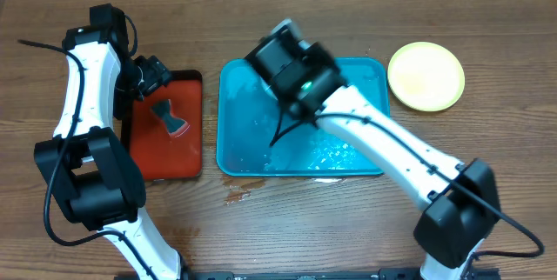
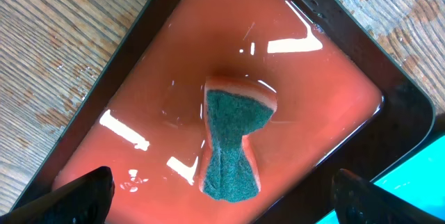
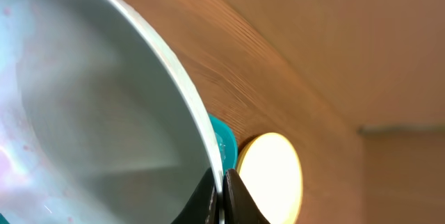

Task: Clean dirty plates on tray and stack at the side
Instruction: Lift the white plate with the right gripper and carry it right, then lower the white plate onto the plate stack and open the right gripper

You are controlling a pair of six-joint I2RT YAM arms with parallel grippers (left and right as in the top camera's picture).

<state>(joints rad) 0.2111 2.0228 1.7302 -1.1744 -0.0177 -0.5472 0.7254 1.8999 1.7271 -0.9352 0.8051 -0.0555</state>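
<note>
Right gripper [image 3: 221, 197] clamped thin rim of pale-blue plate [image 3: 104, 113]; left gripper [image 2: 233, 197] gaped over hourglass sponge [image 2: 235, 144] in flooded red tray [image 2: 156, 64].

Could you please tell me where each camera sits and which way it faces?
Overhead: above the table, facing down on red tray, turquoise tray, yellow plate; left arm, right arm show.
Left wrist: faces down on the sponge in the red tray; open left tool at lower corners.
Right wrist: looks along the table; right tool shut on pale blue plate's rim.
Shared: the yellow plate, in overhead and right wrist.
</note>
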